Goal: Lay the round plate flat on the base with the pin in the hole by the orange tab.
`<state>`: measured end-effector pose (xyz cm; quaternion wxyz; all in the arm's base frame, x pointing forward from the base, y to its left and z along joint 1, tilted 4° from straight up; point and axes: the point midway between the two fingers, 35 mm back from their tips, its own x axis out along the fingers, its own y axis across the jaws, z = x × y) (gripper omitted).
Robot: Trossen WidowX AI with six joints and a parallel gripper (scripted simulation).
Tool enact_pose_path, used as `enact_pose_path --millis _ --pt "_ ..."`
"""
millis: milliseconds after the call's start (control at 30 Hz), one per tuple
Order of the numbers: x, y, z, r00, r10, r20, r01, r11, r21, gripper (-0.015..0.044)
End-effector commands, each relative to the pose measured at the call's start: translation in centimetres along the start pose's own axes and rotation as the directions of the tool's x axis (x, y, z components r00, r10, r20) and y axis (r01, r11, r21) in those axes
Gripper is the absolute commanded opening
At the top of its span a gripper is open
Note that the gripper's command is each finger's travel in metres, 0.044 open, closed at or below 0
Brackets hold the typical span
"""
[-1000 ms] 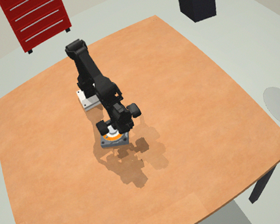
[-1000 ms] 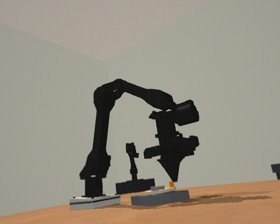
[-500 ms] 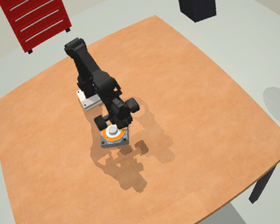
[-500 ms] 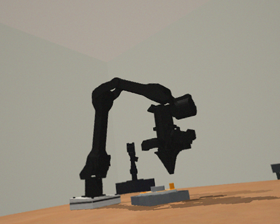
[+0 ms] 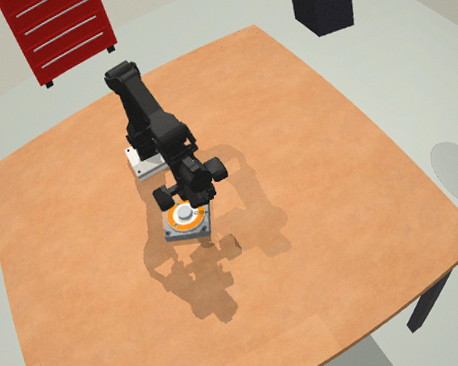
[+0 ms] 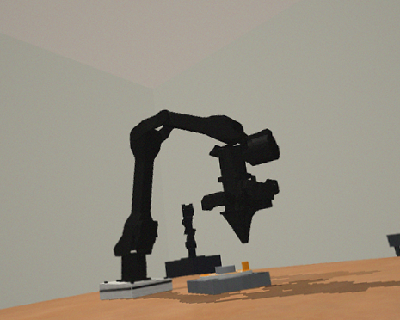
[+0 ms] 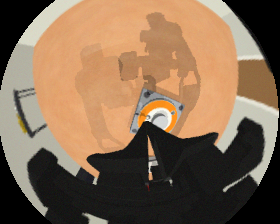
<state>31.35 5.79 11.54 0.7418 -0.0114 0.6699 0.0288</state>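
Above the plate, the matte black gripper [image 6: 243,239] hangs with its fingers pressed together into a point, holding nothing. Below sits the round orange plate [image 5: 201,216] around a grey post [image 6: 225,269], on a square grey base [image 6: 229,283] on the wood-grain table [image 5: 306,155].

Matt surfaces throughout, wood-toned top under grey and black parts

The table [image 5: 307,165] looks like smooth, matt wood in a warm orange-brown, faintly mottled. The base [image 6: 229,283] reads as dull grey metal, the post [image 6: 225,269] as paler, smooth grey. The round plate [image 5: 179,226] has a flat orange finish without shine, as does its orange tab [image 6: 245,265]. The gripper [image 6: 244,240] looks like matt black plastic. The red cabinet [image 5: 59,27] far left has pale, metal-like handles.
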Motion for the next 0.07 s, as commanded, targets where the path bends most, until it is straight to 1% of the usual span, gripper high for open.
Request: enact_pose_path --millis 0,33 --pt "0.17 -0.02 -0.09 1.000 -0.001 -0.005 0.001 1.000 0.000 0.0000" --pt "0.17 -0.02 -0.09 1.000 -0.001 -0.005 0.001 1.000 0.000 0.0000"
